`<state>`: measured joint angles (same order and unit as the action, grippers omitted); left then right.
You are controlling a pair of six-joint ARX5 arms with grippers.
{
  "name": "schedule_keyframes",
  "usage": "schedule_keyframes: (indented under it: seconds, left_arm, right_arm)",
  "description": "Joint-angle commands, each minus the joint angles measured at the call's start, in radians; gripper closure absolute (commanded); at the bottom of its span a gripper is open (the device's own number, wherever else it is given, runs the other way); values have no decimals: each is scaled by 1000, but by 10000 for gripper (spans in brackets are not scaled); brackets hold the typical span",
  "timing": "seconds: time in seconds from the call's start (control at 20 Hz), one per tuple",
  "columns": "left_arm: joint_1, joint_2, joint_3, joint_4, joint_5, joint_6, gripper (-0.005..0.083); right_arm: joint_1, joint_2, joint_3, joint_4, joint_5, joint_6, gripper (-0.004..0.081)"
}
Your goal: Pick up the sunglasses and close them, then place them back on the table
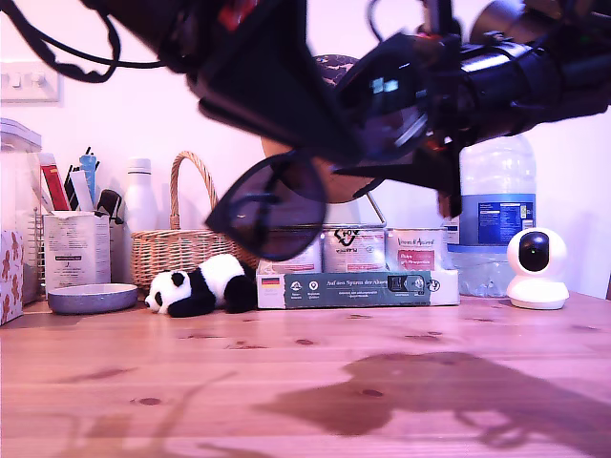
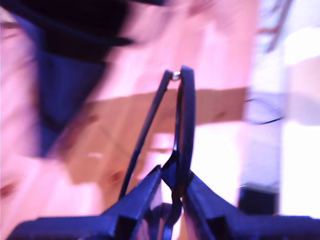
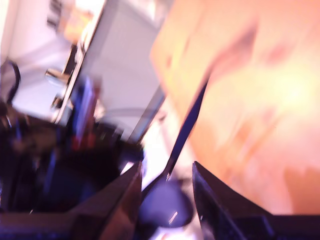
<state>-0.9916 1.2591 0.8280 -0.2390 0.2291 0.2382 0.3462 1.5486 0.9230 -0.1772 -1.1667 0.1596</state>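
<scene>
Item: matte black plastic sunglasses (image 1: 277, 215) with dark rounded lenses, held aloft above reddish-brown pine table (image 1: 305, 382). My first gripper (image 2: 172, 182) pinched the frame; my second gripper (image 3: 167, 175) bracketed one arm, contact unclear. Advice: fold slowly, first grip firm.

Pink cast throughout. Both wrist views motion-blurred, overexposed. Exterior view: near arms defocused, background sharp; soft shadows on counter (image 1: 305, 382) toward 5 o'clock.

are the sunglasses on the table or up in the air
In the air. In the exterior view the sunglasses hang well above the table, held among the arms, with only their shadow on the wood.
</scene>
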Motion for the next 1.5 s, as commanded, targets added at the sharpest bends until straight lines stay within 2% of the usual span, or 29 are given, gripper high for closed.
schedule_keyframes:
  seconds: [0.0, 0.2, 0.45, 0.7, 0.85, 1.2, 1.45]
  left_arm:
    - [0, 3, -5, 32, 41, -12, 793]
    - [0, 3, -5, 113, 131, -68, 793]
    - [1, 3, -17, 153, 137, -85, 793]
    - [10, 3, -95, 275, 155, -98, 793]
    - [10, 3, -140, 355, 156, -109, 793]
    - [11, 3, -289, 661, 149, -195, 793]
    - [26, 3, -397, 869, 110, -256, 793]
  right_arm:
    - [-2, 6, 10, 27, -5, -53, 488]
    - [-3, 6, 10, 30, -13, -93, 488]
    - [-41, 6, 10, 27, -8, -82, 488]
    - [-60, 24, 10, 27, -10, -52, 488]
    - [-61, 70, 10, 61, -11, 14, 488]
    - [-59, 162, 10, 76, -22, 56, 488]
    - [-37, 162, 10, 188, -27, 145, 488]
